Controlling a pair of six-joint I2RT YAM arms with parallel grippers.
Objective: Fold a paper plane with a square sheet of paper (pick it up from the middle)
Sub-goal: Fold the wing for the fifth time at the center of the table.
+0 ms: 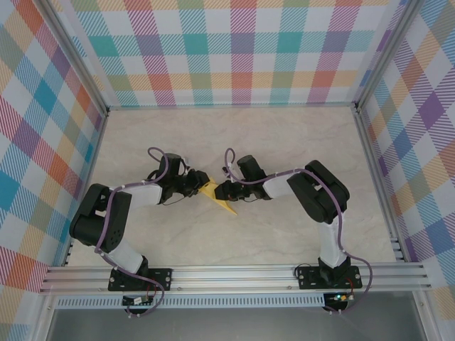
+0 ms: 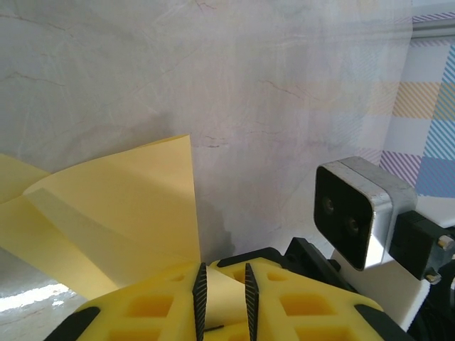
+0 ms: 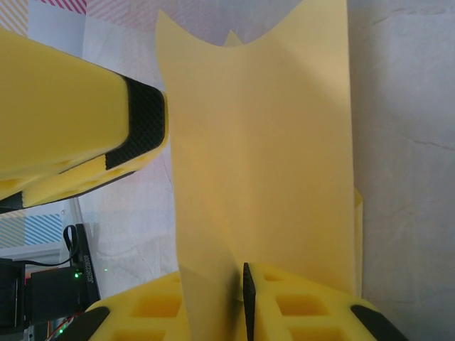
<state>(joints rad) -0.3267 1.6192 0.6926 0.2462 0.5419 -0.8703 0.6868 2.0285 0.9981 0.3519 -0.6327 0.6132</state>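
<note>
The yellow sheet of paper [image 1: 219, 199], creased into a smaller pointed shape, hangs between my two grippers above the middle of the table. In the left wrist view the paper [image 2: 121, 206] spreads up and to the left. One flap lies in the narrow gap between the pads of my left gripper [image 2: 225, 295], which stand slightly apart. In the right wrist view the paper [image 3: 263, 156] rises upright out of my right gripper [image 3: 226, 291]. It covers the left pad and lies against the black right pad [image 3: 247, 302]. The left gripper [image 1: 201, 186] and the right gripper [image 1: 222, 192] nearly touch.
The beige marbled table [image 1: 234, 135] is ringed by plaid walls on an aluminium frame [image 1: 231, 107]. One left-arm finger [image 3: 71, 121] shows close beside the paper in the right wrist view. The right wrist's camera [image 2: 355, 213] sits just right of the left fingers.
</note>
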